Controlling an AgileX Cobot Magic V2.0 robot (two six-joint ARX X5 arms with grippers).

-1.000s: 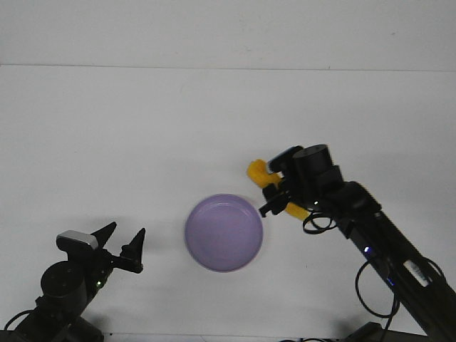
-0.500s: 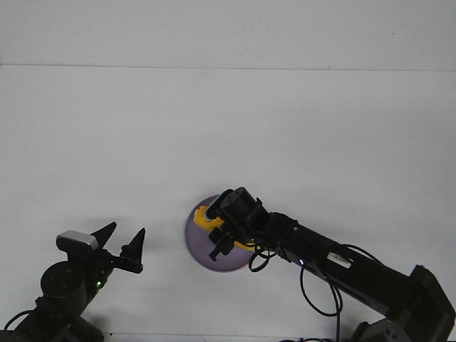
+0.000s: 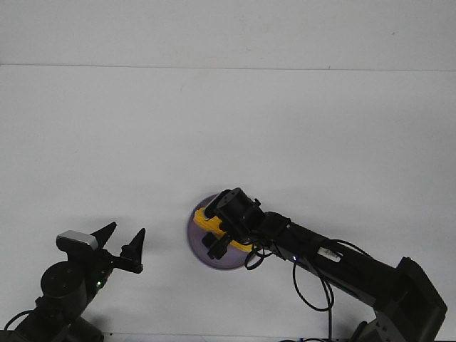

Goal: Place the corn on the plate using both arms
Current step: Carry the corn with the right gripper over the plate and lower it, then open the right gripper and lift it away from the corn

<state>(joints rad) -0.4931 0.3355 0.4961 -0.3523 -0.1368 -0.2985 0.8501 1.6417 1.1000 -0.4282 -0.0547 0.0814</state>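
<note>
The lavender plate (image 3: 201,249) lies on the white table near the front middle, largely covered by my right arm. My right gripper (image 3: 214,234) is over the plate and open at the yellow-orange corn (image 3: 205,220), which lies across the plate's top; I cannot tell whether the corn touches the plate. My left gripper (image 3: 122,246) is open and empty at the front left, well left of the plate.
The white table (image 3: 228,128) stretches back to a pale wall. My right arm (image 3: 320,256) reaches from the front right corner across to the plate, with loose black cables hanging beside it.
My right gripper carried the corn from right of the plate to over it, then shifted slightly left and lower. The left arm has not moved.
</note>
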